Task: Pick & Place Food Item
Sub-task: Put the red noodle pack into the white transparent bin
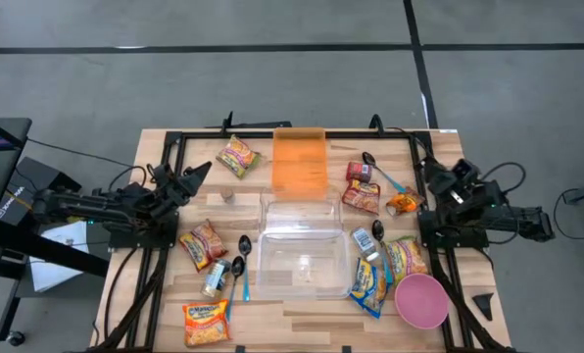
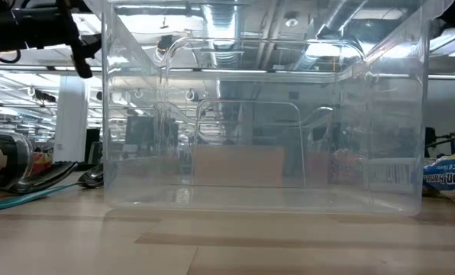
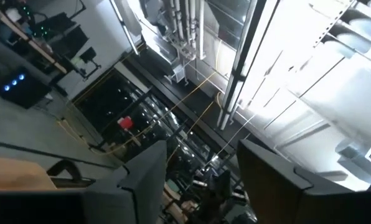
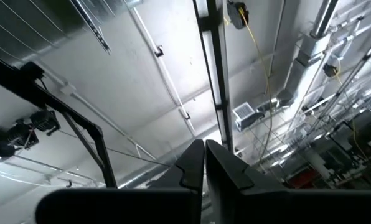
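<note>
Several food packets lie flat on the wooden table: ramen packets (image 1: 238,155) (image 1: 203,243) (image 1: 206,322) (image 1: 362,196) and a blue snack bag (image 1: 368,284) (image 2: 449,176). A clear plastic bin (image 1: 297,245) (image 2: 262,107) stands in the middle. My left gripper (image 1: 196,176) (image 3: 201,168) is at the table's left side, raised and tilted upward, open, with nothing between its fingers. My right gripper (image 1: 431,175) (image 4: 205,162) is at the right side, also tilted up toward the ceiling, shut and empty.
An orange lid (image 1: 300,162) lies behind the bin. Spoons (image 1: 241,265) (image 1: 378,235), small cans (image 1: 214,279) (image 1: 359,172) and a pink bowl (image 1: 421,299) sit around the bin. A black frame (image 1: 272,133) borders the table.
</note>
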Motion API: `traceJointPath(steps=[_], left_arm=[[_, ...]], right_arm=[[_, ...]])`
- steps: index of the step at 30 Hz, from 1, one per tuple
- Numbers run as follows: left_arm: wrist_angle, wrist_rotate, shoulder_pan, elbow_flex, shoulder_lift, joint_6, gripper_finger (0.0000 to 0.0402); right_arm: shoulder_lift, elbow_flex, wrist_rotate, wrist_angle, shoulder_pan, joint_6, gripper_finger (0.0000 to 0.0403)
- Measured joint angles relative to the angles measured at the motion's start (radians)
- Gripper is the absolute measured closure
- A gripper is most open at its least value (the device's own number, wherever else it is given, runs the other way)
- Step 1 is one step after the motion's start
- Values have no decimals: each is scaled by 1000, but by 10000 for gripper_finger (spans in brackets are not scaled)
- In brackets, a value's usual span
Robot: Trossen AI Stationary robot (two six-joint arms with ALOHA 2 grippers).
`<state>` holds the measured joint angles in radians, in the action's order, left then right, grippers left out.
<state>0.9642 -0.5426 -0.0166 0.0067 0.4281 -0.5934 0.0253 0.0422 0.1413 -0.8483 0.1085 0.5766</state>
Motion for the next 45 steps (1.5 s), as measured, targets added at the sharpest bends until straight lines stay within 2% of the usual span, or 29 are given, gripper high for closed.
traceJointPath(steps=[5, 9, 13, 17, 38, 45], left_arm=[[68, 0, 0, 0, 45, 21, 195], [129, 0, 0, 0, 70, 22, 195], [161, 28, 0, 0, 77, 22, 198], [163, 53, 0, 0, 77, 22, 199], [163, 54, 0, 0, 77, 37, 199], [163, 54, 0, 0, 77, 37, 199]], right_arm=[[0, 0, 24, -13, -1, 1, 390], [0, 0, 95, -5, -2, 110, 390], [7, 2, 130, 7, -2, 130, 390], [8, 2, 131, 3, -2, 131, 390], [8, 2, 159, 38, -3, 142, 389], [8, 6, 179, 121, -3, 242, 354]])
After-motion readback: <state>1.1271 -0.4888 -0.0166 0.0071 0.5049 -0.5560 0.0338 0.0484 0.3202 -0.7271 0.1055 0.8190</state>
